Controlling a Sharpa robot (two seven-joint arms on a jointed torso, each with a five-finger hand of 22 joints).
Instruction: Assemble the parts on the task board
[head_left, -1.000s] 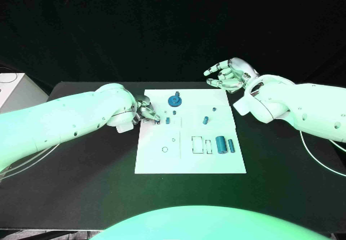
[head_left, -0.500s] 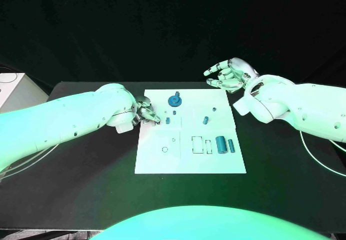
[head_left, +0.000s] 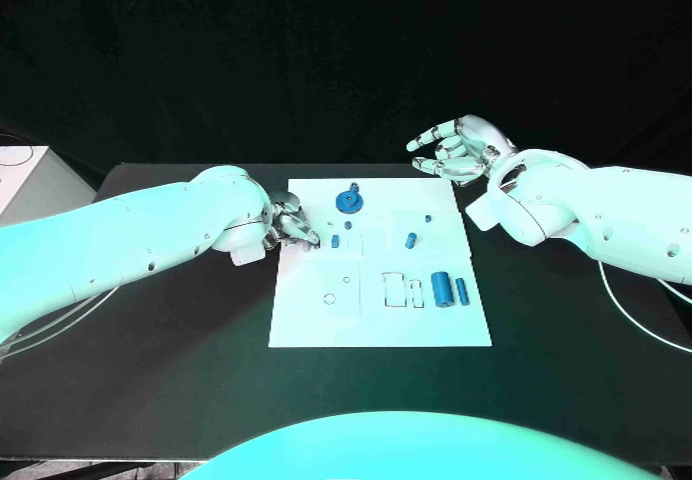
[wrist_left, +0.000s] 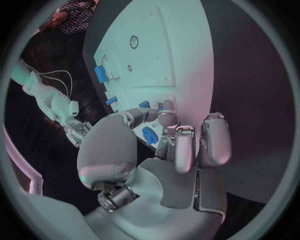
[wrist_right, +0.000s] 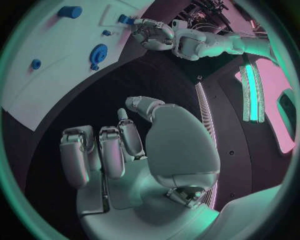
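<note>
Seating small part (head_left: 316, 243) at task board (head_left: 378, 325) left-center w/ left hand (head_left: 293, 226) pinching it; right hand (head_left: 459, 147) empty, fingers half-curled, upper right. Next: press down, release.

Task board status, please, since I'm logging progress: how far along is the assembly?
Early, it seems. On the task board a blue gear looks seated on its post. In hand: the left hand works at the board's left edge beside a small blue part. Two blue cylinders lie loose and outlined slots sit unfilled. The right hand hovers off-board, holding nothing.
</note>
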